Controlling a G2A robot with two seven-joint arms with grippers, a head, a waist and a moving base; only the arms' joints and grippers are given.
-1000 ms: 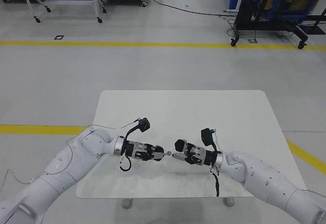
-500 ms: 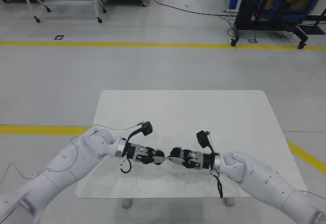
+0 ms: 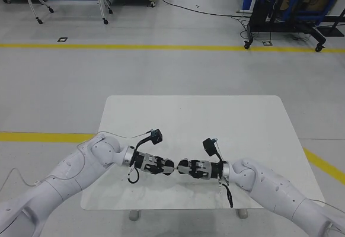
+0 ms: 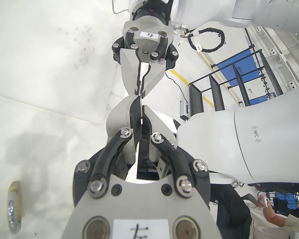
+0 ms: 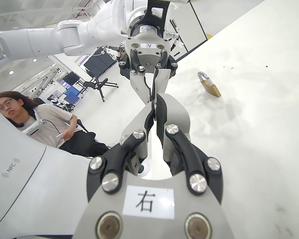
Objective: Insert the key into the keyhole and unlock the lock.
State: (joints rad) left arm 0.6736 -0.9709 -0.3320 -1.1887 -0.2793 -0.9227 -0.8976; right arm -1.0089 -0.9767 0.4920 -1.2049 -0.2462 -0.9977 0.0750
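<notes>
Lock [image 5: 209, 86] lies on the table [image 5: 254, 120] near the left hand [image 5: 153, 97].

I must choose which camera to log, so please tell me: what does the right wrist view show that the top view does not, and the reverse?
The right wrist view adds a brass padlock lying on the table, apart from both end effectors. The top view adds the table's whole outline with rounded corners. Both give the left end effector and the right end effector meeting tip to tip over the table's robot-side part.
</notes>
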